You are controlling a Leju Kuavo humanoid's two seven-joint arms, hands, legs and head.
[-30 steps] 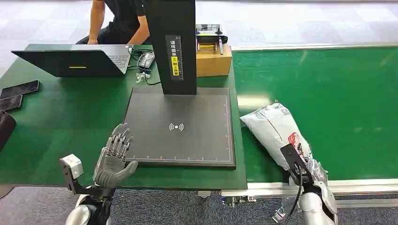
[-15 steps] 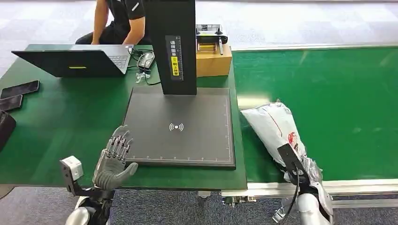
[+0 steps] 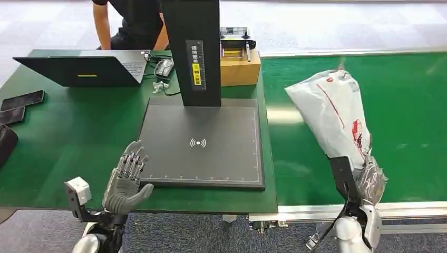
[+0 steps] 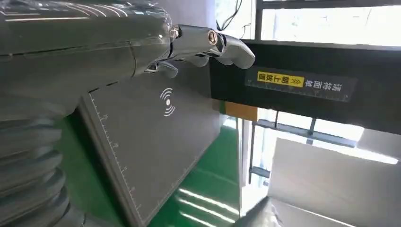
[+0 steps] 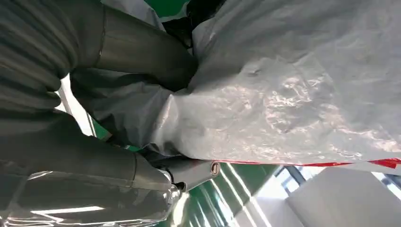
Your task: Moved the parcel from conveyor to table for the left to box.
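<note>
My right hand (image 3: 369,182) grips one parcel (image 3: 332,113) by its near end and holds it lifted above the green conveyor (image 3: 400,100), just to the right of the table (image 3: 68,132). The parcel is a single grey-white plastic mailer, crinkled and glossy, with red lines and a red printed mark on its face; it stands up from my hand and leans away from me toward the far side of the belt. In the right wrist view my thumb and fingers (image 5: 189,170) press into the gathered plastic of the bag (image 5: 293,94). My left hand (image 3: 126,176) holds nothing, fingers apart and raised, at the near left corner of the one dark scanner pad (image 3: 205,142) with its black column (image 3: 192,47). Behind stand one open laptop (image 3: 84,68) and one cardboard box (image 3: 240,66). Two dark phones (image 3: 21,103) lie at the table's left edge. One person (image 3: 129,23) sits beyond the laptop.
</note>
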